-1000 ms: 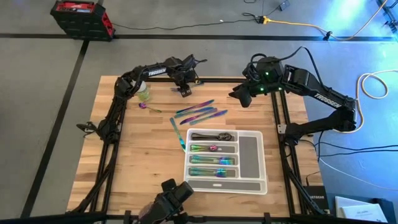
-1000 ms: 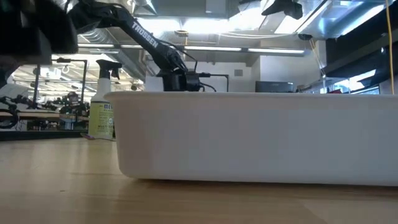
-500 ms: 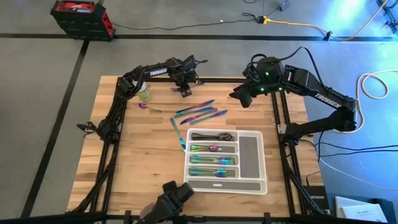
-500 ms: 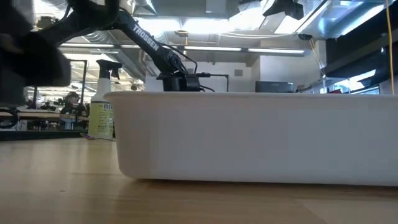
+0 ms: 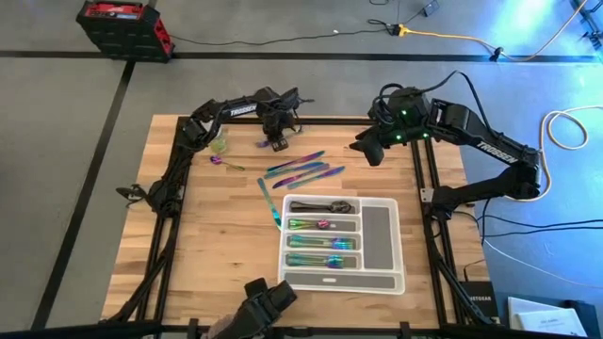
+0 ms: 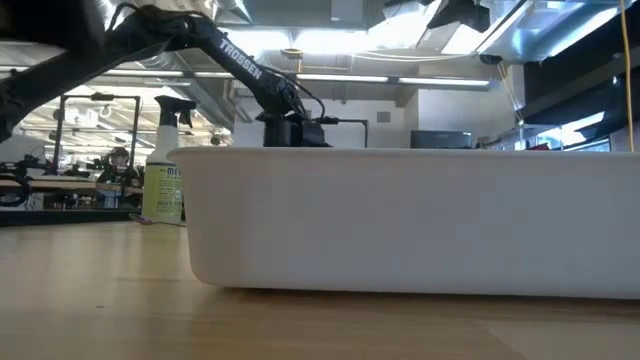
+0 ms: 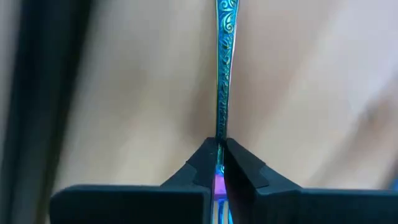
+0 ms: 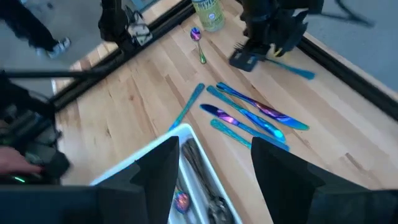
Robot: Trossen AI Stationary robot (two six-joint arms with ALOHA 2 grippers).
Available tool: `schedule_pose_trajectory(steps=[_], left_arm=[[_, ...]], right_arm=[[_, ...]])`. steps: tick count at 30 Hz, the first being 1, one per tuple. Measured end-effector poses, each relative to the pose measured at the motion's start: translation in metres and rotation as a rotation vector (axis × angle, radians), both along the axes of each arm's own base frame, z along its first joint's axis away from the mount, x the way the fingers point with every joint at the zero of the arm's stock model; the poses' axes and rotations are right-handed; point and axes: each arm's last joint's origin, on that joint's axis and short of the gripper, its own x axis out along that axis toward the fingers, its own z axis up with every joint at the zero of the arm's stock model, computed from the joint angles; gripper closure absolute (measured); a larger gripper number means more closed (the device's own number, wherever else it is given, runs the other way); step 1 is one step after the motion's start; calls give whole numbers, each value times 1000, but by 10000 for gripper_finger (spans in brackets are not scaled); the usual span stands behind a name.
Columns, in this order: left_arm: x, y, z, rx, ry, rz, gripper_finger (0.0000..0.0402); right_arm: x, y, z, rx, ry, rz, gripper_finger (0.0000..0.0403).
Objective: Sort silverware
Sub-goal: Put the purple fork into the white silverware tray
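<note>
The white plastic tray with long compartments (image 5: 381,233) sits on the near half of the light wooden worktop (image 5: 217,245). Shiny rainbow forks and spoons (image 5: 320,243) lie in its rows, with dark spoons (image 5: 320,206) in the farthest row. Beyond the tray, more rainbow metal pieces (image 5: 303,169) lie loose on the wood. At the far edge, the left gripper (image 7: 220,163) is squeezed shut on a thin blue-green rainbow handle (image 7: 224,68). The right gripper (image 8: 211,163) hangs above the far right side, fingers partly open, holding nothing.
</note>
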Motion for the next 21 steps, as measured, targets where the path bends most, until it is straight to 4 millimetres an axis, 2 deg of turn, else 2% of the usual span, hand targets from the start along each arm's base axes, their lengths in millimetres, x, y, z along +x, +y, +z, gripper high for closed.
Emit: schedule_pose_trajectory(steps=[3,8,15,21], left_arm=[[5,-8,25,24,-18,-22,400],[3,-38,78,67,-62,-153,400],[-7,-106,162,228,-147,-325,401],[-8,-170,209,407,-229,-646,401]], right_arm=[[-2,0,-2,-32,31,24,217],[-3,1,-4,-29,57,37,217],[-23,15,11,33,-69,205,217],[-38,25,23,123,-153,154,217]])
